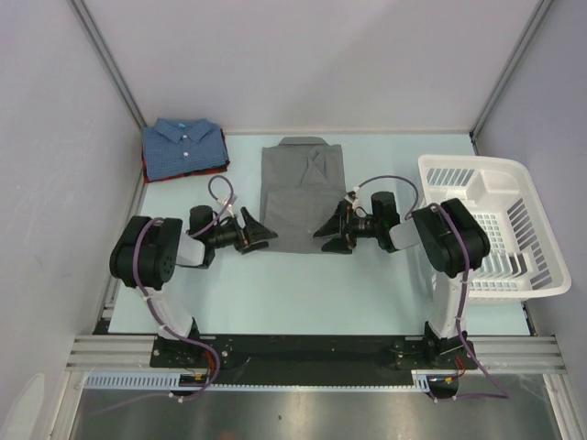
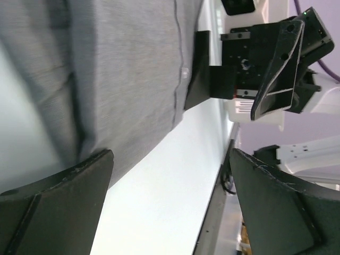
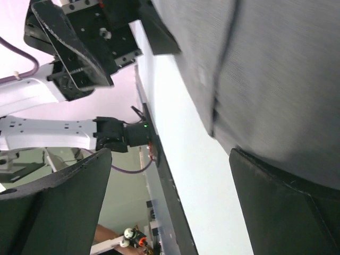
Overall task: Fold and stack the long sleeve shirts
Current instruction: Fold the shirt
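A plain grey shirt (image 1: 303, 191) lies folded at the middle of the table, collar to the far side. A blue dotted shirt (image 1: 183, 145) lies folded at the far left on top of a dark red shirt (image 1: 204, 172), of which only an edge shows. My left gripper (image 1: 266, 233) is open and empty at the grey shirt's near left corner. My right gripper (image 1: 323, 235) is open and empty at its near right corner. The left wrist view shows the grey shirt (image 2: 117, 69) and my left gripper (image 2: 171, 159); the right wrist view shows the shirt (image 3: 276, 69) and my right gripper (image 3: 170, 159).
A white slatted plastic basket (image 1: 514, 183) stands at the right, beside my right arm. Pale walls with metal posts enclose the table at the left, back and right. The table's front edge carries a black rail (image 1: 303, 353).
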